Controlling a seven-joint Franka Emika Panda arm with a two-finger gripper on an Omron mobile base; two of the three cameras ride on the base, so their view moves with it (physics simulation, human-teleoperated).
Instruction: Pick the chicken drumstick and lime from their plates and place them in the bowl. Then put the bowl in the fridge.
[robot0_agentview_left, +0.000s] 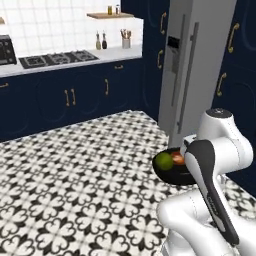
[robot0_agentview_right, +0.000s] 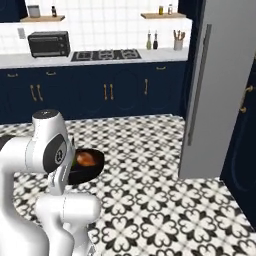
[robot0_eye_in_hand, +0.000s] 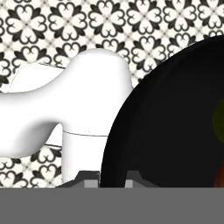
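Toaster oven (robot0_agentview_right: 48, 43): upper left of the right base view, dark box on the pale bench (robot0_agentview_right: 15, 60) against the white tiled wall.
Hob (robot0_agentview_left: 57, 59): upper left of the left base view, dark grates set in the bench top; navy cabinet fronts with brass handles below it.
Floor (robot0_agentview_left: 75, 190): black-and-white flower tiles across the lower half of both base views.
Bowl (robot0_agentview_left: 172, 172): glossy black, right of centre in the left base view, held up above the floor beside the white arm; lower left in the right base view (robot0_agentview_right: 87, 167); in the hand view its dark wall (robot0_eye_in_hand: 170, 127) takes the right half of the frame.
Lime (robot0_agentview_left: 164, 161): green, round, inside the bowl at its left side in the left base view.
Chicken drumstick (robot0_agentview_left: 178, 158): orange-brown, inside the bowl just right of the lime, the two close together; contact cannot be told. In the right base view (robot0_agentview_right: 86, 159) it shows above the bowl rim.
Pincer (robot0_eye_in_hand: 113, 178): jaws drawn narrow, clamped on the bowl's rim at the bottom of the hand view, one dark tip on either side of the wall.
Fridge (robot0_agentview_left: 197, 65): tall grey, right-hand door open, upper right of the left base view, black dispenser panel facing left; right side of the right base view (robot0_agentview_right: 220, 85). Bowl is near its foot, outside it.
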